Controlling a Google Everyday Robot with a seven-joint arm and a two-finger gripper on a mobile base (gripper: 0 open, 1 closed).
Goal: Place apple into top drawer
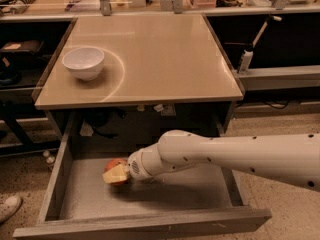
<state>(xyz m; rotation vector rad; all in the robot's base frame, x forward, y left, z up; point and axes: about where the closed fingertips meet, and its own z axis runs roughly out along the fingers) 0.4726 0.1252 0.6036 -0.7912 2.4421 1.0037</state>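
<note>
The top drawer [150, 196] is pulled open below the tan table, its grey floor bare. My white arm reaches in from the right. The gripper [116, 173] is low inside the drawer, left of centre, with pale yellowish fingers [115, 174] closed around the red-orange apple [116, 165]. The apple is at or just above the drawer floor; I cannot tell whether it touches. Most of the apple is covered by the fingers and the wrist.
A white bowl [83, 61] stands on the left of the tan tabletop [150, 49]. The drawer's front panel [145, 226] and side walls ring the gripper. Shelving and clutter line the back. A shoe [7, 208] shows at the lower left.
</note>
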